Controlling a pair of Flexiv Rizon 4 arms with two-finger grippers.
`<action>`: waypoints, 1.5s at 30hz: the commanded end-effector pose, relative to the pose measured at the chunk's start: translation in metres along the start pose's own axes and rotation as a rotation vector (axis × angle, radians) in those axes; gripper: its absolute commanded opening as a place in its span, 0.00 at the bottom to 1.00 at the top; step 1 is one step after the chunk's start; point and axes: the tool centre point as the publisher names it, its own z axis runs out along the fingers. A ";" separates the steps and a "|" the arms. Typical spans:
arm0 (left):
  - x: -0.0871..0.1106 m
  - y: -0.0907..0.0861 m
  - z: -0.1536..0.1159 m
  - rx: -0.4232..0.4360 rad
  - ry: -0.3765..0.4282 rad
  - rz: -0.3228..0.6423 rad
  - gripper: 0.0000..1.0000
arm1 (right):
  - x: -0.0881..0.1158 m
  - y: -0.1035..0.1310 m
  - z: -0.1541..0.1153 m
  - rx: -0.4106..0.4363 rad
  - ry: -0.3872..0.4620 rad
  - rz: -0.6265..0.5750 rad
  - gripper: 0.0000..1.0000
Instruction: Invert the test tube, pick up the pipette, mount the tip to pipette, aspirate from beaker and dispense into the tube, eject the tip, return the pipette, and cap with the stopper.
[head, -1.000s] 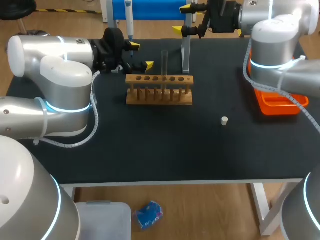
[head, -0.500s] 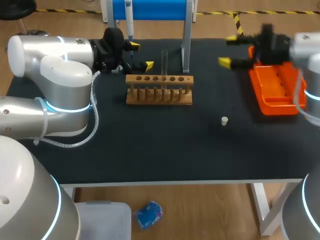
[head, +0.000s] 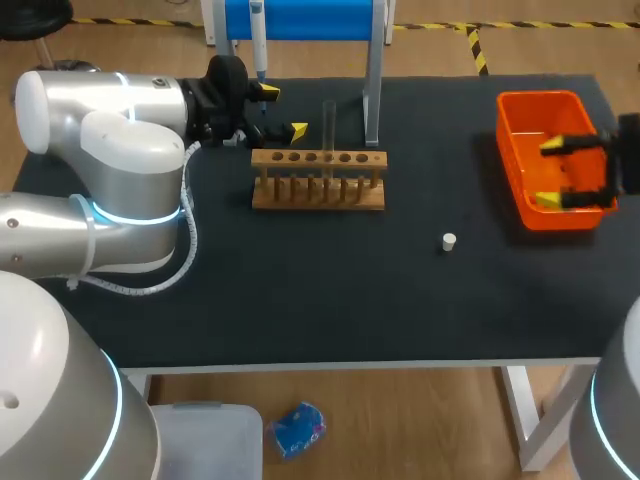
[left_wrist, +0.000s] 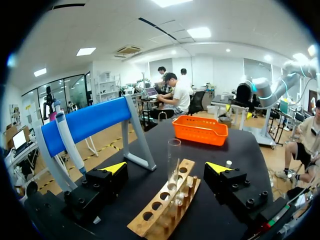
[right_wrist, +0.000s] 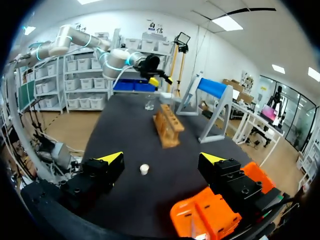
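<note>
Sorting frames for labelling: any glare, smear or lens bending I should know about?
Head view: even light, no glare on the table; the glass tube is faint against it. Left wrist view: the ceiling lights glare white, and the lens bows the blue stand. Right wrist view: the same bowing toward the rim; the orange tray, nearest the camera, looks stretched.

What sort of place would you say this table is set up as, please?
It looks like a chemistry-style lab bench, probably for robot trials: a glass test tube stands in a wooden rack, a pipette hangs on a blue stand, and a small white stopper lies nearby.
</note>
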 end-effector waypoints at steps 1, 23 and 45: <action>0.000 0.001 0.001 0.003 -0.001 0.001 1.00 | 0.022 -0.018 -0.064 0.012 0.031 0.040 1.00; 0.000 0.001 0.001 0.003 -0.001 0.001 1.00 | 0.050 -0.037 -0.051 0.029 0.031 0.098 1.00; 0.000 0.001 0.001 0.003 -0.001 0.001 1.00 | 0.049 -0.042 0.038 0.077 0.068 0.101 1.00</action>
